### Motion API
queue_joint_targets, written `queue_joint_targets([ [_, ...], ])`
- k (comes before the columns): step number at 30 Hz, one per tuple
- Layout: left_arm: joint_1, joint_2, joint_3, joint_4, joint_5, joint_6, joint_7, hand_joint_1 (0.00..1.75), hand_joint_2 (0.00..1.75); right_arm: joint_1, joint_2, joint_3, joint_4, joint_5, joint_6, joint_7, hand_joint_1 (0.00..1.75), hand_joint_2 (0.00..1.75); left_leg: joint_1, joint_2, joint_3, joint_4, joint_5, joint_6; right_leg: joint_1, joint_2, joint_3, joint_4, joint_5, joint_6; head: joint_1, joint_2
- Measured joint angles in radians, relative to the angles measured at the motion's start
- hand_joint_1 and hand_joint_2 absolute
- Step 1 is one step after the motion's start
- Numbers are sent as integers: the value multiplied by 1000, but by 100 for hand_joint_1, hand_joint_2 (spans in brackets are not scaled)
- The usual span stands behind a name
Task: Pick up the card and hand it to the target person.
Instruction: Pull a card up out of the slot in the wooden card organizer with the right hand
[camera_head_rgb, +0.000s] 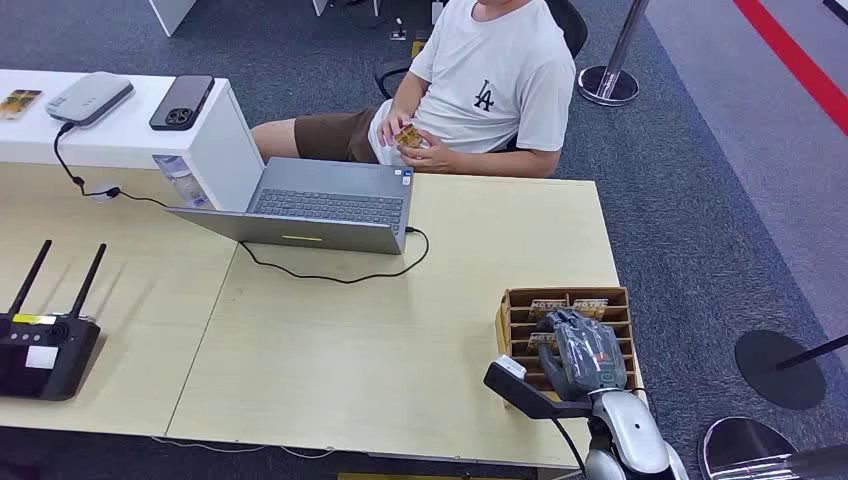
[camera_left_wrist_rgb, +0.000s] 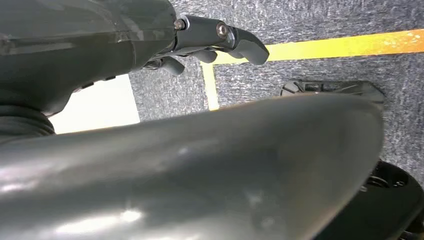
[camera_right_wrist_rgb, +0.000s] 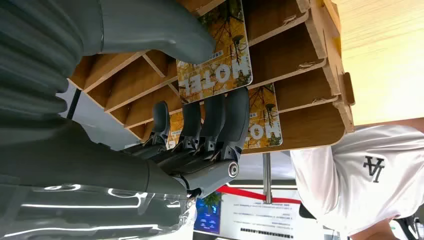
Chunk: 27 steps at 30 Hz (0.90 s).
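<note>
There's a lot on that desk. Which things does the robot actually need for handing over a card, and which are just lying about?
Needed:
right hand
card between its thumb and fingers
wooden card rack
seated person

Lying about:
laptop
phone
router

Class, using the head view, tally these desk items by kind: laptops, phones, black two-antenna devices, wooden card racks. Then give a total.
Laptops: 1
Phones: 1
Black two-antenna devices: 1
Wooden card racks: 1
Total: 4
</note>
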Motion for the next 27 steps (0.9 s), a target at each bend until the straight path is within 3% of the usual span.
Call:
queue_joint_targets([
  [6,1,0,1,0,1,-1,-2,0,0,-10,2,-1,9,-1,1,0,95,175,0,1,0,0,0,0,0,1,-1,0,1,0,0,0],
  [20,-1,3,0,-1,1,-2,-5,0,0,-17,6,0,13,-1,2,0,111,175,0,1,0,0,0,0,0,1,-1,0,0,0,0,0],
  [27,-1,1,2,0,2,-2,-8,0,0,-13,8,0,6,-1,0,1,149,175,0,1,0,0,0,0,0,1,-1,0,0,0,0,0],
])
